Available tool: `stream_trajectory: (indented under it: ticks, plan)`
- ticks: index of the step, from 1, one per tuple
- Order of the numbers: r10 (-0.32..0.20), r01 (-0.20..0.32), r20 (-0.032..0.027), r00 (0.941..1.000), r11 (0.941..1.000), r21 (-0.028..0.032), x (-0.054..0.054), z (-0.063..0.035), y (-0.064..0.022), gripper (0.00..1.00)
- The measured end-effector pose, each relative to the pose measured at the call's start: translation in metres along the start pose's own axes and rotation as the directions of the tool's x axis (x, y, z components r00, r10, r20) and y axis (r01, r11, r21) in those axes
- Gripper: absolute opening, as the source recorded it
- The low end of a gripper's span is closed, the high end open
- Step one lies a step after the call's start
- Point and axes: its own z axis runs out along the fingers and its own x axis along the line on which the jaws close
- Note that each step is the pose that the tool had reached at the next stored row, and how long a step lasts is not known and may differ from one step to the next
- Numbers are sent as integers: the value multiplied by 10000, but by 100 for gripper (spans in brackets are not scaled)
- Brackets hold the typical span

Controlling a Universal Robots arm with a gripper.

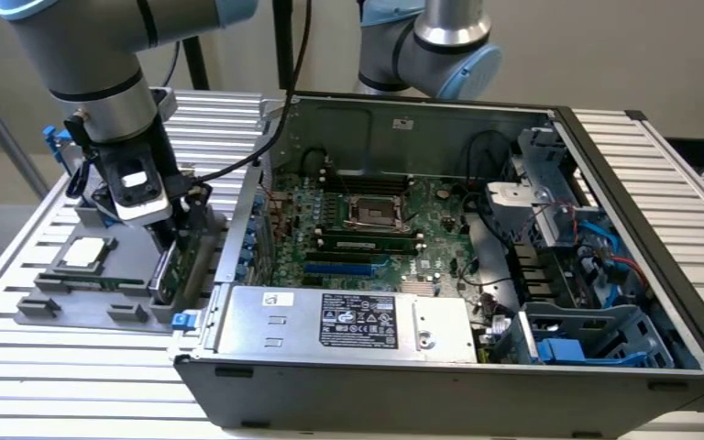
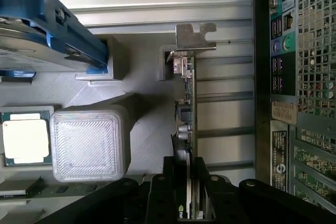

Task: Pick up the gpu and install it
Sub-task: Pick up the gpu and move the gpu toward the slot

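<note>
The gpu (image 1: 166, 268) stands on edge in a slot of the grey holder (image 1: 83, 310) at the exterior view's left, beside the open computer case (image 1: 450, 385). In the wrist view the gpu (image 2: 188, 108) appears as a thin edge with its silver bracket (image 2: 195, 38) at the far end. My gripper (image 1: 171, 240) is lowered over the card's top edge. In the wrist view my gripper (image 2: 190, 195) straddles the card, its black fingers (image 2: 176, 182) standing close on either side with slim gaps still visible. The card rests in its slot.
A square silver processor chip (image 1: 87, 252) (image 2: 25, 139) lies in the holder near the card. A hard drive with blue rails (image 2: 47, 35) sits further along. Inside the case are the motherboard (image 1: 365, 229) and the power supply (image 1: 340, 321). A second arm (image 1: 432, 46) stands behind the case.
</note>
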Motion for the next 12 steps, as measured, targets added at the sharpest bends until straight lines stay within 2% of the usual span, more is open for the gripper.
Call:
stream_trajectory:
  ticks: [6,12]
  plan:
    - [0,0,-6,10000,10000,-1,2,12,-1,27]
    - [-408,408,-65,9991,9992,-21,2,27,-7,27]
